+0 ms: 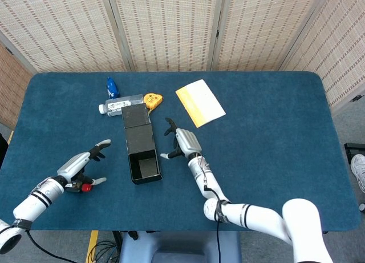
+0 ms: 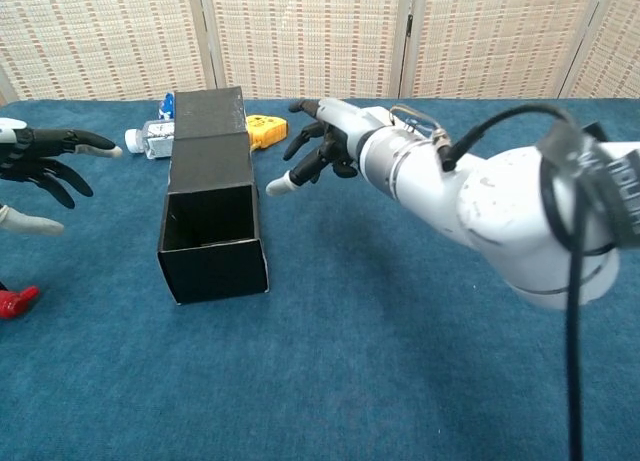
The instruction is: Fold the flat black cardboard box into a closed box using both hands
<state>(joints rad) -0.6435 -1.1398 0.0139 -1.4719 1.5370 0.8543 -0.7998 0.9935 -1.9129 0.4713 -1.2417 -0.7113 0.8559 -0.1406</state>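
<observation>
The black cardboard box (image 1: pixel 141 154) (image 2: pixel 213 226) lies on the blue table, its open mouth facing up and its lid flap (image 1: pixel 136 114) (image 2: pixel 208 114) stretched toward the back. My right hand (image 1: pixel 183 142) (image 2: pixel 325 146) hovers just right of the box with fingers spread, touching nothing. My left hand (image 1: pixel 82 162) (image 2: pixel 40 161) is open at the left, well apart from the box, above a small red and black object (image 1: pixel 80 187) (image 2: pixel 14 303).
Behind the box lie a clear plastic bottle with a white cap (image 1: pixel 117 103) (image 2: pixel 150 136) and a yellow tape measure (image 1: pixel 151 99) (image 2: pixel 265 131). A yellow and white booklet (image 1: pixel 199 102) rests at the back right. A folding screen stands behind the table.
</observation>
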